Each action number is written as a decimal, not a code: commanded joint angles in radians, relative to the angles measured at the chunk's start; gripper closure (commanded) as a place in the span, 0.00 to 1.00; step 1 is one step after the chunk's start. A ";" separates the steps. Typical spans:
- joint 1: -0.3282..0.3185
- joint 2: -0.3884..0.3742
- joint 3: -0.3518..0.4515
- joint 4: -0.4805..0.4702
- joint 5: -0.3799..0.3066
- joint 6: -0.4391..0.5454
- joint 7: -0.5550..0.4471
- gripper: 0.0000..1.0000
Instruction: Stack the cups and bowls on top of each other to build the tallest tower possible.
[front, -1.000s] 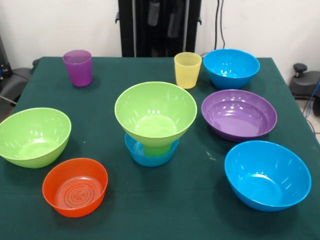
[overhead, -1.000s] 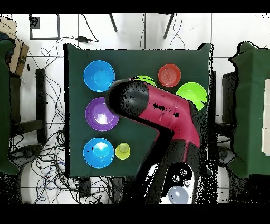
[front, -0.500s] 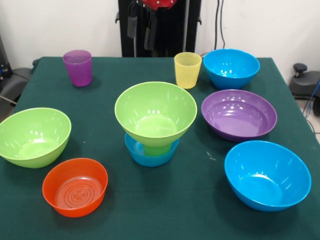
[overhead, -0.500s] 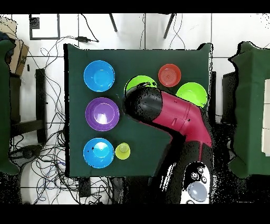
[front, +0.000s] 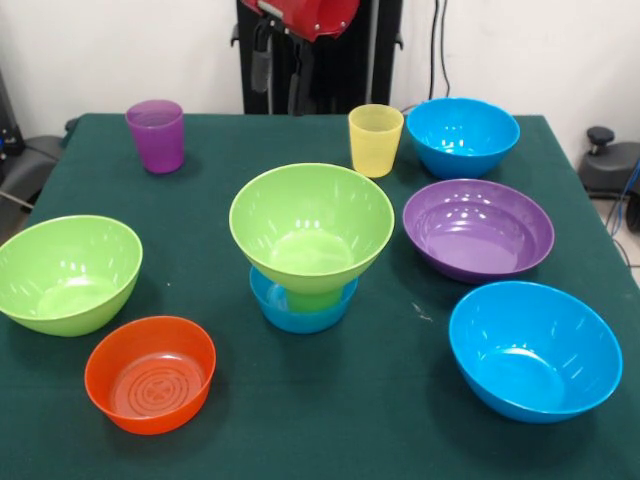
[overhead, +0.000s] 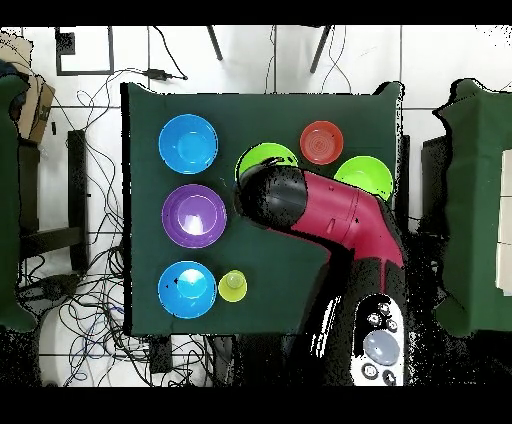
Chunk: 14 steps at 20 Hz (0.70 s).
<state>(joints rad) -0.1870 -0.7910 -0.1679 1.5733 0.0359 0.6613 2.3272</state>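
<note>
Currently the tower (front: 308, 250) ends at its lime green bowl (front: 311, 225), so the hand (front: 277, 68), fingers spread and empty, must descend over the purple cup (front: 156, 135).

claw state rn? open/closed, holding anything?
Claw: up high over the middle of the table, near the tower's lime green bowl; nothing visibly held; open or closed cannot be told.

Front oblique, overhead straight down; table (front: 300, 420) shared
</note>
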 joint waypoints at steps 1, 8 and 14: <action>-0.052 0.025 0.154 0.067 -0.114 -0.020 -0.230 0.00; -0.107 0.011 0.210 0.096 -0.142 -0.026 -0.240 0.00; -0.148 -0.007 0.238 0.135 -0.180 -0.051 -0.231 0.00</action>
<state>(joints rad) -0.3026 -0.7916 -0.0722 1.5857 -0.0432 0.6588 2.3272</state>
